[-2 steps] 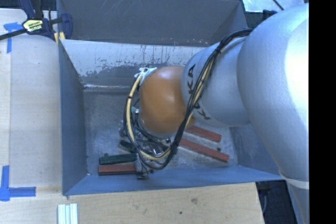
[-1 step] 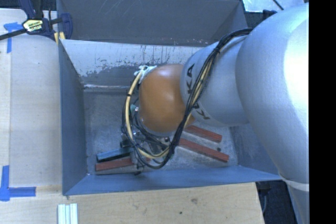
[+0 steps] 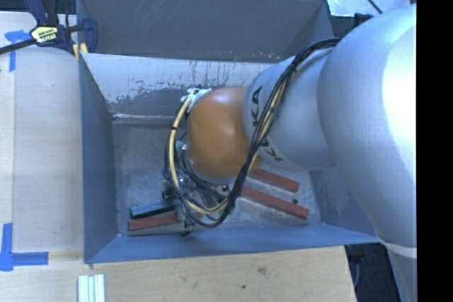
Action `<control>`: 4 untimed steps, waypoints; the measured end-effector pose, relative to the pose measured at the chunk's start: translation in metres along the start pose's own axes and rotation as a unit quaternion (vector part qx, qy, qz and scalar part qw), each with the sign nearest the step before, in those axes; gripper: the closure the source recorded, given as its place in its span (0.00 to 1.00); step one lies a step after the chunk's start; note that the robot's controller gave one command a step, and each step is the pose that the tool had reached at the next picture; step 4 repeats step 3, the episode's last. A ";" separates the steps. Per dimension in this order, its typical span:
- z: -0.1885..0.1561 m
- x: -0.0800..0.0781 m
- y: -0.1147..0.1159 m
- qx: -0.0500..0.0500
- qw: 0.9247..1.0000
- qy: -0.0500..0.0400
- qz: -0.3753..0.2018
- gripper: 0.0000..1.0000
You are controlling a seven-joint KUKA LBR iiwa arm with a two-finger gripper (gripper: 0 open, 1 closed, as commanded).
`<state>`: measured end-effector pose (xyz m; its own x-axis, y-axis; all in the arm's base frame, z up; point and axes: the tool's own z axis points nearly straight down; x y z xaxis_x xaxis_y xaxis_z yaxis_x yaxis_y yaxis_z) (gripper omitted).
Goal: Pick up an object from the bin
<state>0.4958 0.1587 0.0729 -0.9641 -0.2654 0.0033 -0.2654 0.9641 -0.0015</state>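
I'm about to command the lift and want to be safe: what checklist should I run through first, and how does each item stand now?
1. The gripper is low on the bin floor, front left: ok.
2. Which thing it is on: cannot tell; a reddish-brown bar and a dark flat piece both lie right by it.
3. Anything held: cannot tell; the orange cover and cables hide it.
4. The upper right bar and lower right bar lie apart from the gripper: ok.
5. Clearance to the front wall: cannot tell, it looks close.
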 end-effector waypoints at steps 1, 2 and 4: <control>-0.004 0.001 0.000 0.000 1.000 0.000 0.001 1.00; -0.024 0.002 0.000 -0.001 1.000 0.001 0.001 1.00; -0.044 0.000 0.000 -0.001 1.000 -0.003 0.001 1.00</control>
